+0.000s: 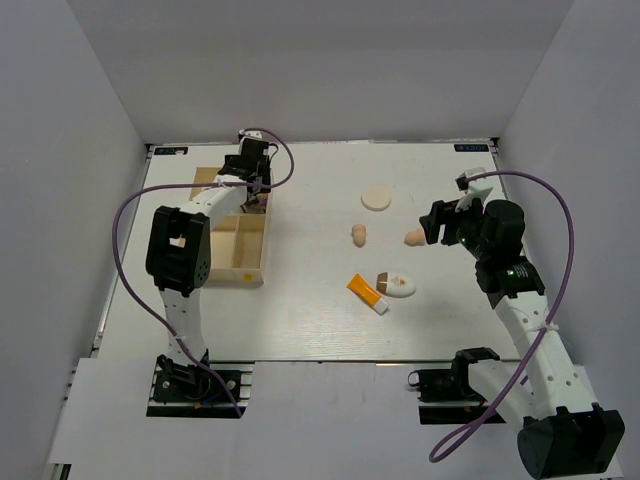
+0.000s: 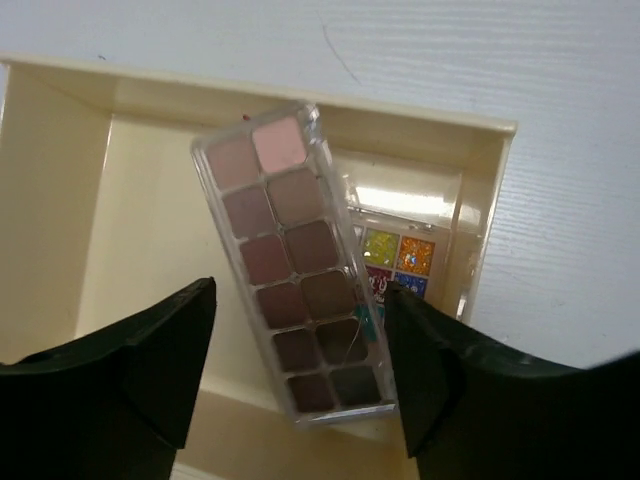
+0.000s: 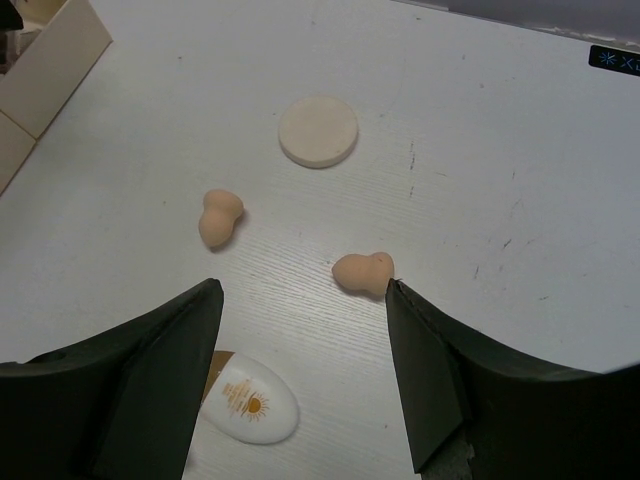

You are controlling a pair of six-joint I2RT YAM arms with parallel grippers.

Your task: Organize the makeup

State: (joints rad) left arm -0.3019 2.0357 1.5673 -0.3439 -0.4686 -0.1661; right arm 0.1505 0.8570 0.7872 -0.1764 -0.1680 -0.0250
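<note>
A robot lab test cell: a white table (image 1: 320, 330) boxed in by plain white walls (image 1: 60, 150), left arm (image 1: 180, 250) and right arm (image 1: 525, 320) bolted at its near edge, purple cables (image 1: 573, 230) trailing.

A white, faintly wood-grained tabletop (image 1: 320, 170) is lying under soft, even light. A plain pale grey back wall (image 1: 320, 70) is closing off its far edge. A matching left wall (image 1: 60, 200) and right wall (image 1: 590, 130) are flanking it. Small black labels (image 1: 472, 148) are sitting at its far corners.

left gripper (image 2: 300, 292): jaws apart, arm extended | right gripper (image 3: 300, 290): jaws apart
</note>
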